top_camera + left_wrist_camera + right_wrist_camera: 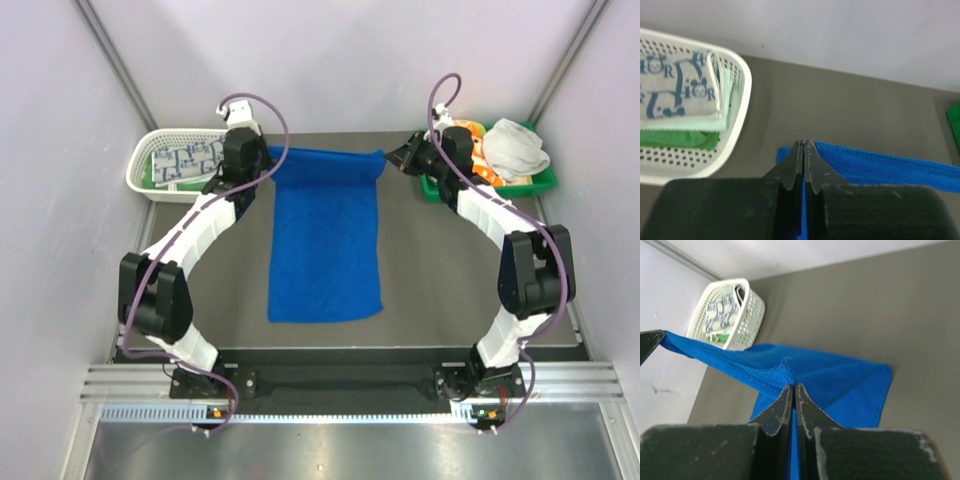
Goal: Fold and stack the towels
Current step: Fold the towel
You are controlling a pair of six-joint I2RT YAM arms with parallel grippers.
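Note:
A royal blue towel (325,250) lies lengthwise on the dark table, its far edge lifted and stretched between my two grippers. My left gripper (267,160) is shut on the far left corner. In the left wrist view the left gripper (804,142) pinches blue towel (880,165) between its fingers. My right gripper (392,158) is shut on the far right corner, and in the right wrist view the right gripper (792,386) bites the towel's hem (782,371). Folded towels lie in the basket: a white one with grey-blue print (675,85), a pale mint one (690,122) and a bright green one (675,139).
The white mesh basket (140,170) stands at the far left. At the far right a green tray (540,185) holds a crumpled grey towel (515,148) and an orange print towel (483,162). Pale walls close in the table on three sides.

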